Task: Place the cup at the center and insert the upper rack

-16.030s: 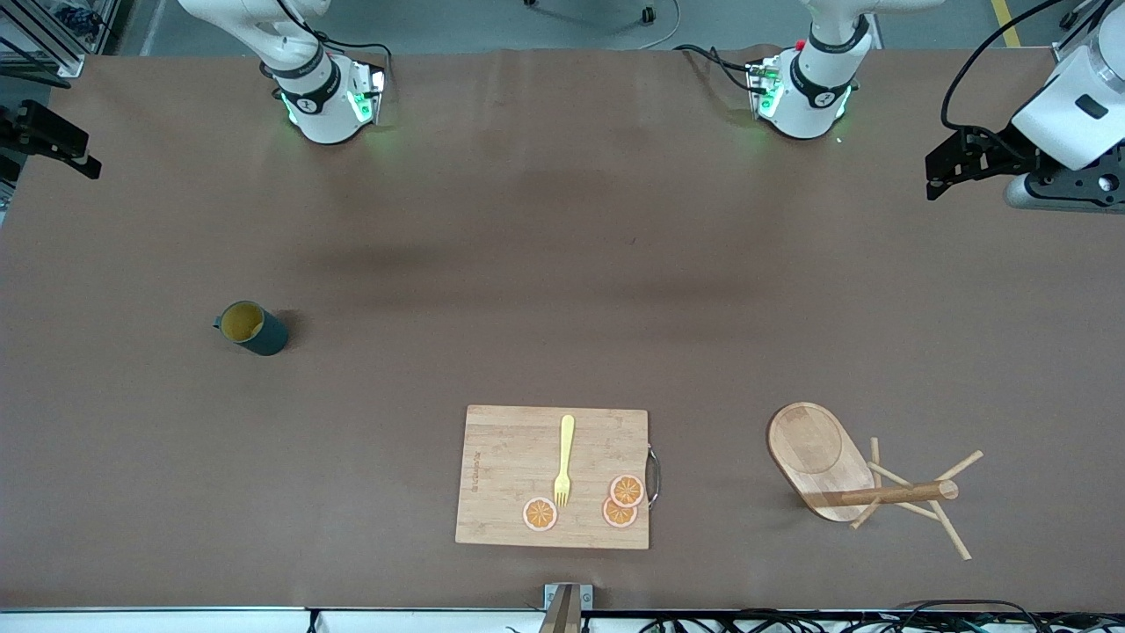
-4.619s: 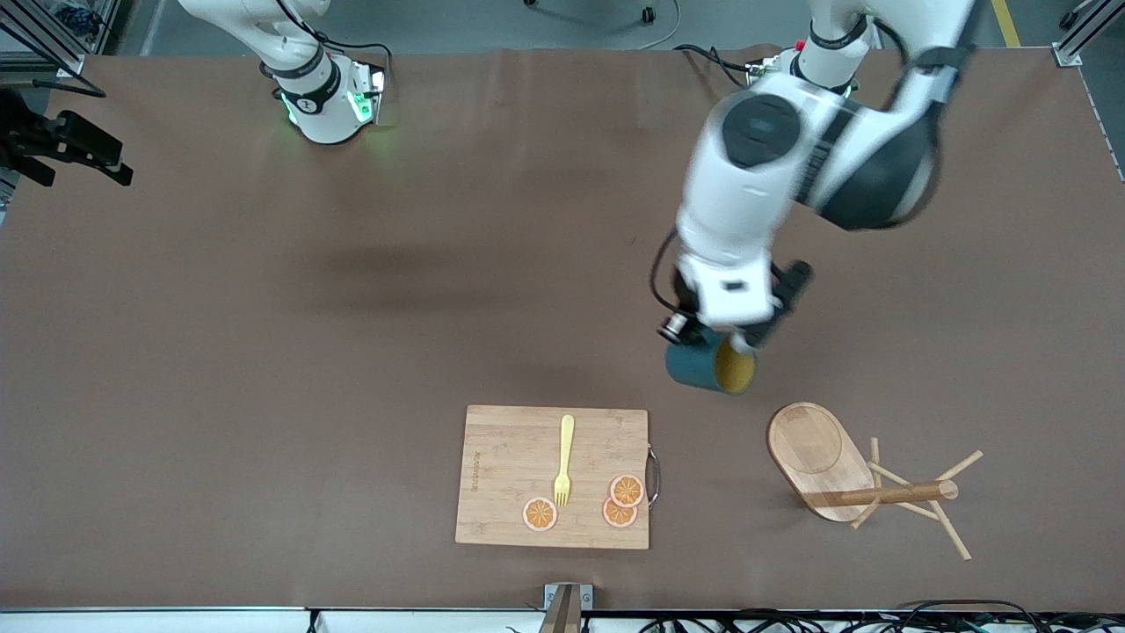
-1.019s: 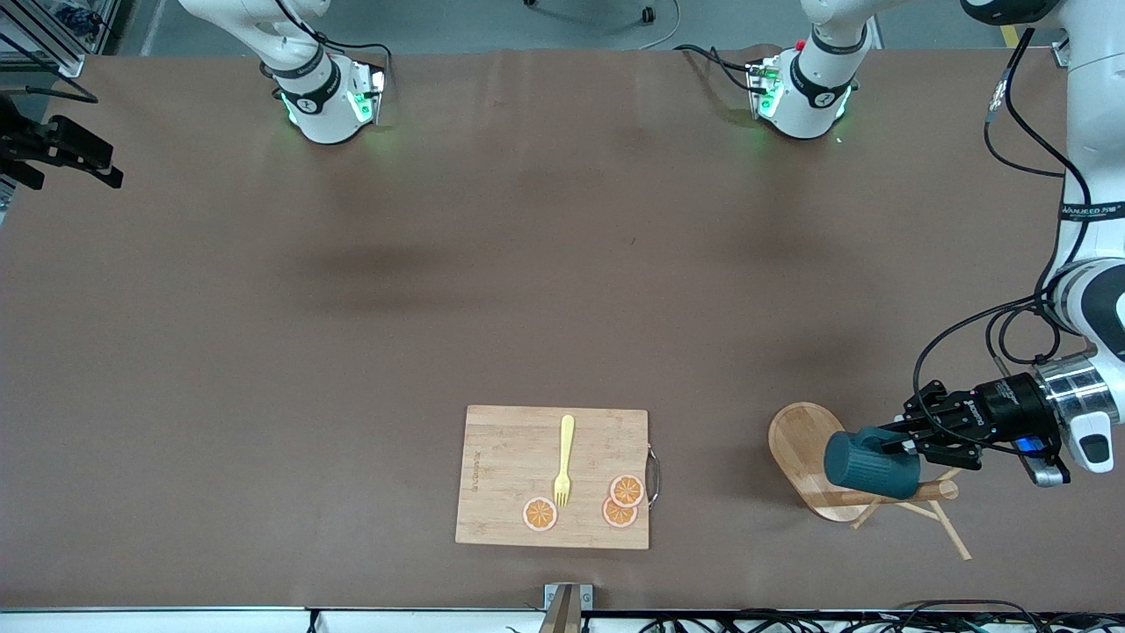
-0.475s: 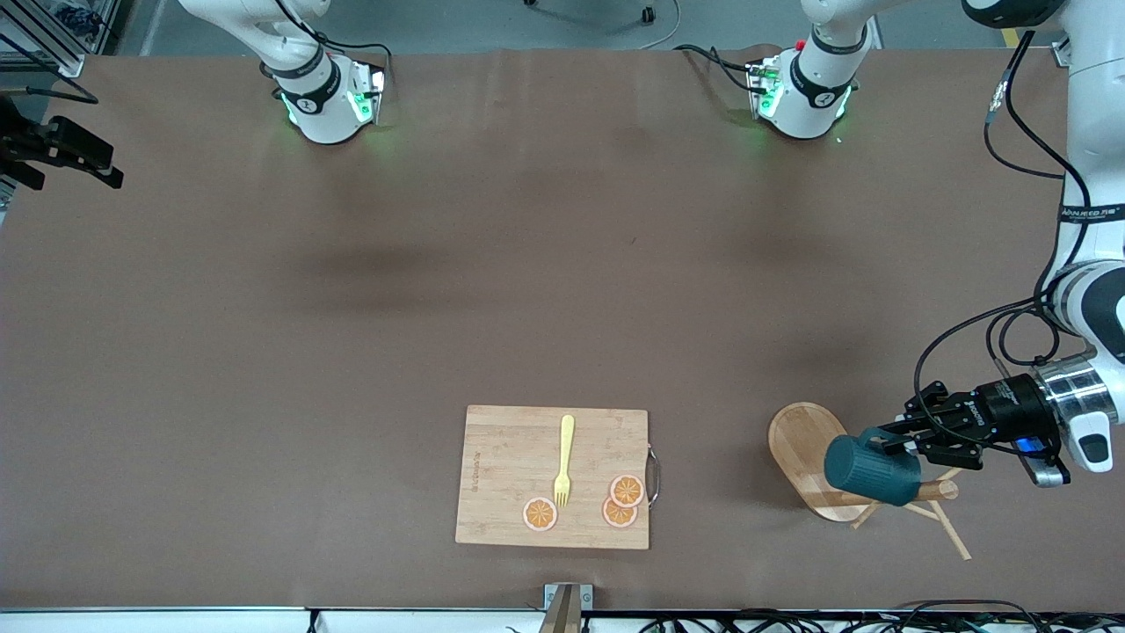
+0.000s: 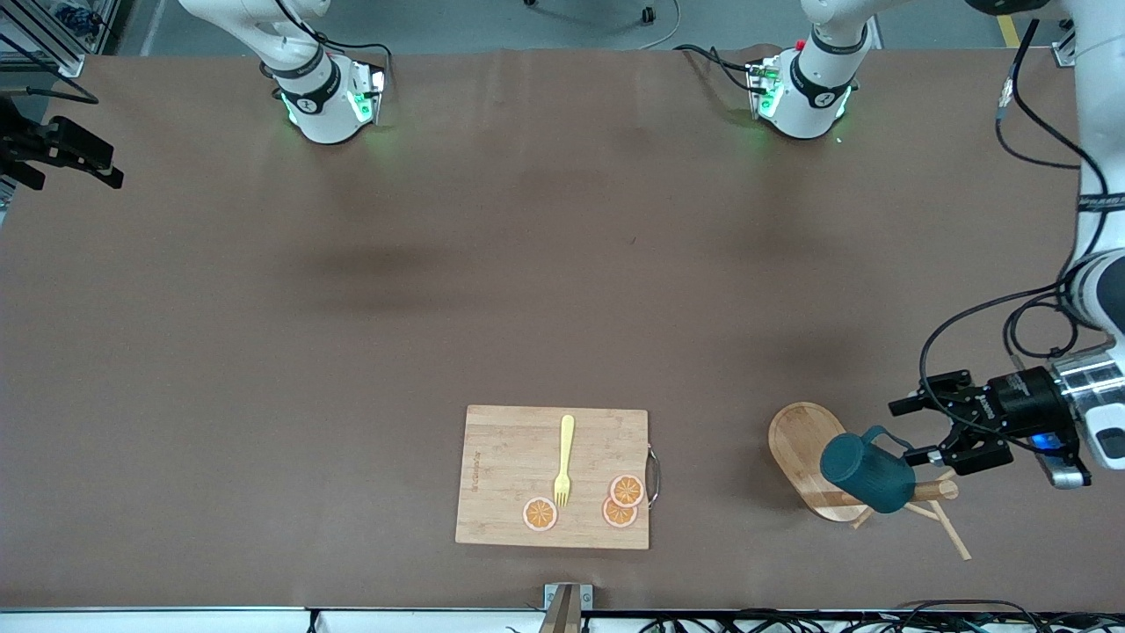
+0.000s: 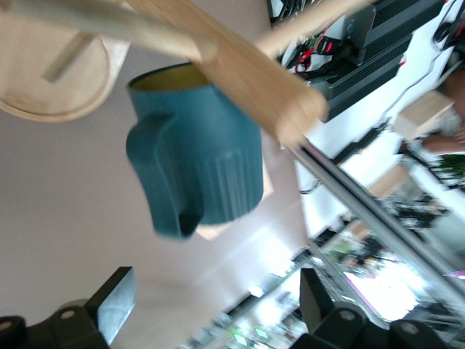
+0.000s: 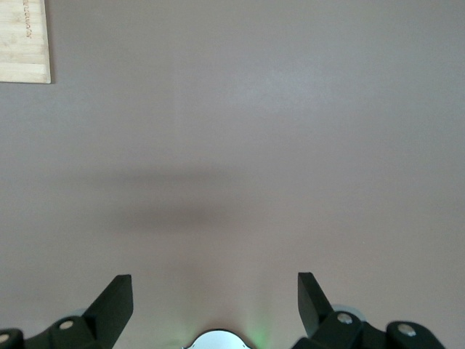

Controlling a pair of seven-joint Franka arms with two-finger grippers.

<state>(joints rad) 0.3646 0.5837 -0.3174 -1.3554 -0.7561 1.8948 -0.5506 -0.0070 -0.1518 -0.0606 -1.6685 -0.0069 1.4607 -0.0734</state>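
Note:
The dark teal cup (image 5: 867, 474) hangs tilted on the wooden upper rack (image 5: 813, 457), which stands upright toward the left arm's end of the table. In the left wrist view the cup (image 6: 203, 160) sits under the rack's round post (image 6: 240, 76), handle toward the camera. My left gripper (image 5: 905, 432) is open and empty, just clear of the cup's handle, as the left wrist view (image 6: 218, 298) also shows. My right gripper (image 5: 66, 154) waits open at the right arm's end, over bare table in the right wrist view (image 7: 215, 291).
A bamboo cutting board (image 5: 510, 457) with a yellow fork (image 5: 563, 461) and orange slices (image 5: 620, 501) lies near the front edge, beside the rack toward the right arm's end. Its corner shows in the right wrist view (image 7: 25, 40).
My left gripper has opened, let go of the cup and drawn back toward the left arm's end. The cup has settled slightly on the rack. The right arm has not moved.

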